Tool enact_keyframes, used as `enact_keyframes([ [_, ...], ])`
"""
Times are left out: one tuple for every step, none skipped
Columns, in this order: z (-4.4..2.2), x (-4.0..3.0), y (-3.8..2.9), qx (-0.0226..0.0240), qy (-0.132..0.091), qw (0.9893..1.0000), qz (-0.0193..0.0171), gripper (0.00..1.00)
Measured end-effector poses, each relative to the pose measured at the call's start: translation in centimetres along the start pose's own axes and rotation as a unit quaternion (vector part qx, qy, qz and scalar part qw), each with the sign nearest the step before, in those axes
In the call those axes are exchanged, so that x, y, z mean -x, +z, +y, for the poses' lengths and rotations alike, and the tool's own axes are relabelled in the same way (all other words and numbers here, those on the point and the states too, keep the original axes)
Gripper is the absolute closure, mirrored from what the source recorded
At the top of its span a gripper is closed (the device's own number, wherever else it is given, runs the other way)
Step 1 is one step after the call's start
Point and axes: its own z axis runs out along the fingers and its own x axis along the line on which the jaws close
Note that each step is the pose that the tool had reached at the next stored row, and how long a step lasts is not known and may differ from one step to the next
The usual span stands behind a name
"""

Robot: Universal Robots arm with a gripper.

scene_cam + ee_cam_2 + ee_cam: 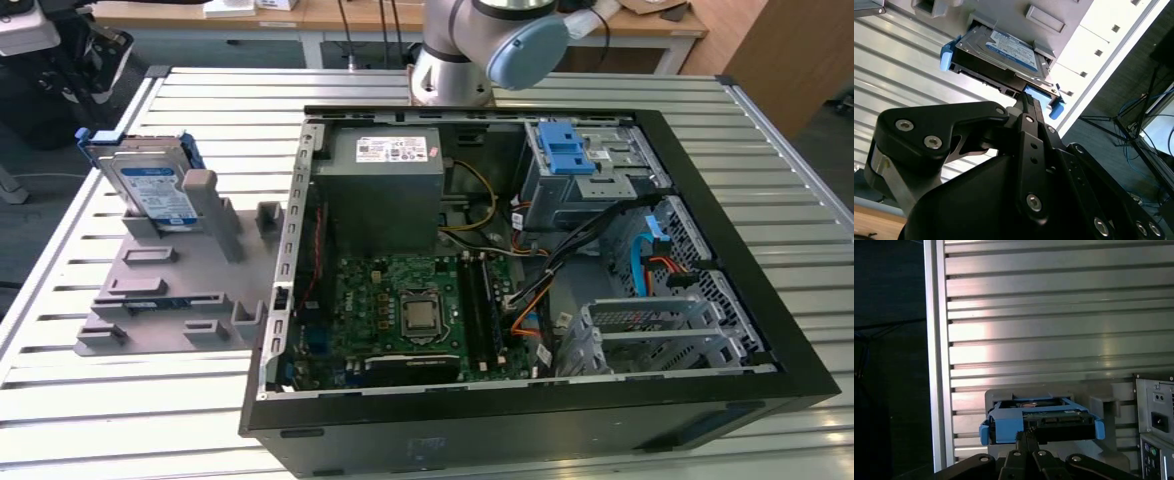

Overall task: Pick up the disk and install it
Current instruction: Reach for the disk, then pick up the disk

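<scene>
A table (747,120) of ribbed silver metal slats spans the exterior view. A grey plastic stand (174,290) rests on it at the left of the frame. Just beside the stand, an open black computer case (534,425) lies on its side across the centre and right.

Silver, blue-framed disk (1004,49)

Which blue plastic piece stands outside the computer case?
The carrier bracket around the disk, upright in the grey holder; the blue latch sits inside the case.
</scene>
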Motion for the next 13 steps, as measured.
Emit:
enact_keyframes([
  [0.0,0.0,0.0,0.0,0.0,1.0,0.0,0.89],
  [0.0,0.0,0.0,0.0,0.0,1.0,0.0,0.89],
  [0.0,-0.03,-0.01,0.0,0.0,1.0,0.0001,0.89],
  [0.0,-0.06,-0.01,0.0,0.0,1.0,0.0001,0.89],
  [0.0,-0.06,-0.01,0.0,0.0,1.0,0.0001,0.89],
  [0.0,-0.06,0.0,0.0,0.0,1.0,0.0,0.89],
  [0.0,-0.06,-0.01,0.0,0.0,1.0,0.0001,0.89],
  [0.0,-0.06,-0.01,0.0,0.0,1.0,0.0001,0.89],
  [0.0,-0.06,0.0,0.0,0.0,1.0,0.0,0.89],
  [0.0,-0.07,-0.01,0.0,0.0,1.0,0.0001,0.89],
  [0.0,-0.07,-0.01,0.0,0.0,1.0,0.0001,0.89],
  [0.0,-0.07,0.0,0.0,0.0,1.0,0.0,0.89],
  [0.0,-0.07,0.0,0.0,0.0,1.0,0.0001,0.89],
])
